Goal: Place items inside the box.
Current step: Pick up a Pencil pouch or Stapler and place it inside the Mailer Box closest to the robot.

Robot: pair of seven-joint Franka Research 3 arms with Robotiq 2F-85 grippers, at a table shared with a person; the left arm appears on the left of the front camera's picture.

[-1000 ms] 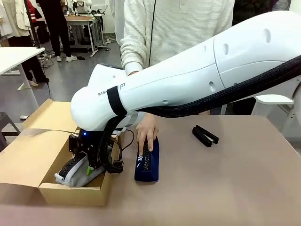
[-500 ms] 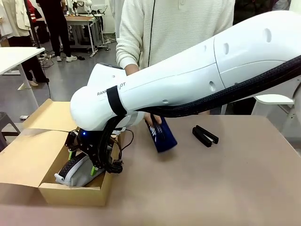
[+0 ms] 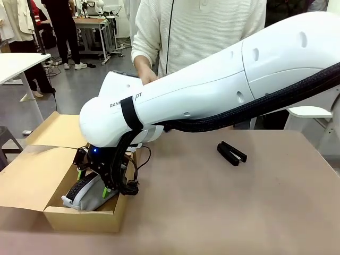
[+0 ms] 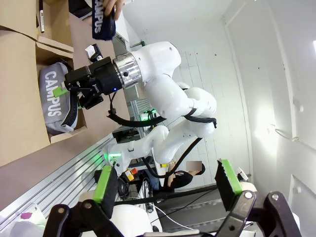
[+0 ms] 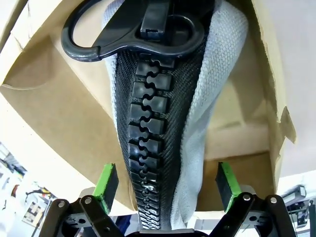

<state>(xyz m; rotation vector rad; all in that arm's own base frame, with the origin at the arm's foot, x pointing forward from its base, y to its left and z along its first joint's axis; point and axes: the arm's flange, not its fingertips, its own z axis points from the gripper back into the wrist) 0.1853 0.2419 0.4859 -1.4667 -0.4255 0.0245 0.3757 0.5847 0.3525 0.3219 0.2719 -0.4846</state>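
**Step in hand: depositing the first case**

- Right gripper (image 3: 93, 183): positioned over the near compartment of the box (image 3: 79, 219), which sits at the near left corner of the desk. Jaws spread wide, with one green pad on each side of the grey zip pencil case (image 3: 71, 201) and neither pressing on the fabric. Holding nothing.
- Grey zip pencil case: lying inside that compartment, zip uppermost, resting on the floor of the box. Judged as delivered; only the retreat is not yet made.
- Left gripper (image 4: 167, 180): wide open, nothing between the pads, well apart from the box.

**Items outstanding**

- Navy blue zip pencil case (image 4: 102, 22): held off the desk in the person's hand (image 4: 116, 7), beyond the far side of the box.
- Black stapler (image 3: 231, 153): lying flat right of the desk's centre, toward the far edge, well apart from the box.

**Next move (judgement)**

1. Lift the right gripper straight up out of the compartment, keeping the jaws wide so that neither pad drags the zip or its ring pull.
2. Clear the box walls and the raised flap lid before swinging sideways.
3. Go to the next item: either take the navy case from the hand, or reach across to the stapler.
4. For the stapler, align the jaws across its narrow body before closing.
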